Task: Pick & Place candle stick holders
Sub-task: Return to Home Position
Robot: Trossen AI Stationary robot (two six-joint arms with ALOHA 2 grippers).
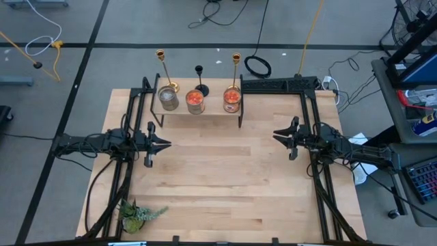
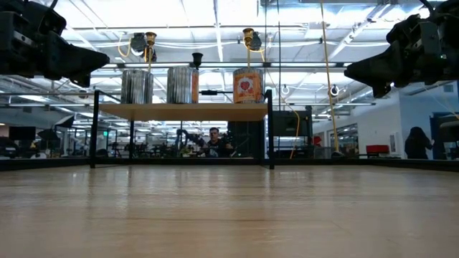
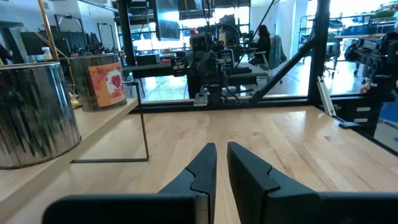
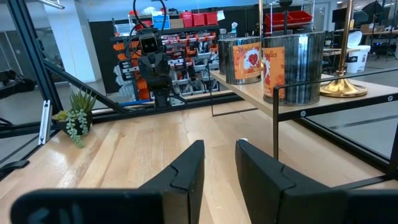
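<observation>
Three candle stick holders stand by their round bases on a low shelf [image 1: 225, 112] at the table's far edge, behind three cans: a tall gold one [image 1: 162, 68] at the left, a shorter black one [image 1: 200, 78] in the middle, a tall gold one [image 1: 236, 68] at the right. My left gripper [image 1: 166, 143] hovers level over the table's left side, pointing right, fingers a narrow gap apart [image 3: 221, 149]. My right gripper [image 1: 276, 134] hovers level at the right side, pointing left, fingers slightly apart [image 4: 219, 144]. Neither has anything between its fingers.
A silver can [image 1: 168, 98] and two cans with red labels [image 1: 195, 102] [image 1: 232, 100] stand along the shelf's front. A small green plant [image 1: 140, 213] lies near the table's near left corner. Black frame rails [image 1: 311, 109] run along the table's sides.
</observation>
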